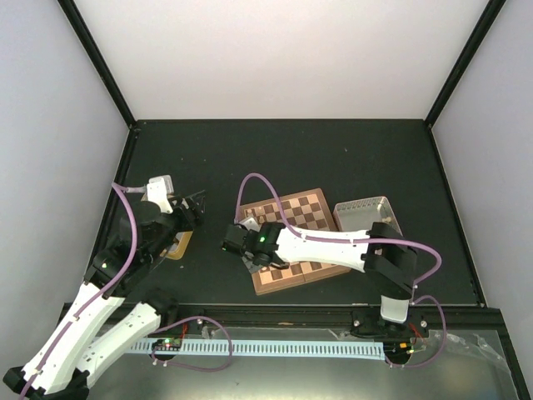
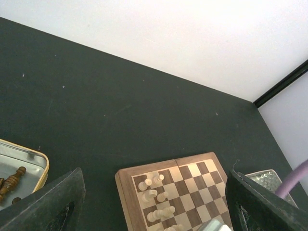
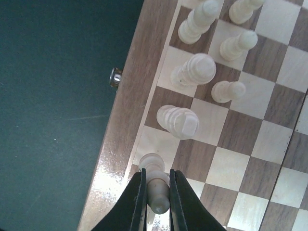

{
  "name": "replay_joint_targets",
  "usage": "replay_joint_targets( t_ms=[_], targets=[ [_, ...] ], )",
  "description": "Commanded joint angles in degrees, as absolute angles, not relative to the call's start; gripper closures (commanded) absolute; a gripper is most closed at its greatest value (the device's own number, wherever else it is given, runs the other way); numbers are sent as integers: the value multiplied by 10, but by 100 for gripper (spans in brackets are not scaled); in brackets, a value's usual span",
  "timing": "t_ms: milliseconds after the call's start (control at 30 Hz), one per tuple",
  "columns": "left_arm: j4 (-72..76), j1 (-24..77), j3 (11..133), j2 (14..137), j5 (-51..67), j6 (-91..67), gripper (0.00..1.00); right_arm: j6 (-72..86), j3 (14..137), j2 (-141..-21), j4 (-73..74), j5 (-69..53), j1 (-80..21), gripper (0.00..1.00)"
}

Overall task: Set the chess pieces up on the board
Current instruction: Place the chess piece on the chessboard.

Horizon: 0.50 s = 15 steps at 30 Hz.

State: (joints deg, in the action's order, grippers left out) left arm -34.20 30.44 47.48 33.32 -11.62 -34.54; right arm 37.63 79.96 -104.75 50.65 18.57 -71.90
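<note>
The board (image 1: 287, 286) lies right of the table's middle, its brown rim (image 3: 124, 120) running up the right wrist view. My right gripper (image 3: 157, 182) is shut on a pale chess piece (image 3: 155, 168), whose base rests on a square by the board's left rim. Several more pale pieces (image 3: 195, 71) stand on the two files beside that rim, and the same pale pieces (image 2: 155, 195) show on the board (image 2: 126, 192) in the left wrist view. My left gripper (image 2: 155, 175) hangs open and empty at the table's left side, over a gold tin (image 2: 42, 166) with dark brown pieces (image 2: 13, 178) in it.
The gold tin (image 1: 179, 244) sits left of the board under the left arm. A silver tray (image 1: 366, 212) stands at the board's right side, its corner (image 2: 262, 179) visible in the left wrist view. A small metal clasp (image 3: 115, 77) sticks out of the board's rim.
</note>
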Motion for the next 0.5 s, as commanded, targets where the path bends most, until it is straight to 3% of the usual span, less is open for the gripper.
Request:
replay_joint_targets(
  t_ms=[0,467],
  targets=[
    [-344,300,478,330,-122,-341,18,376,813,-1060,517,179,-711,99],
    [-338,301,475,337,-121,-339,18,370,817,-1091,504,164,-698,94]
  ],
)
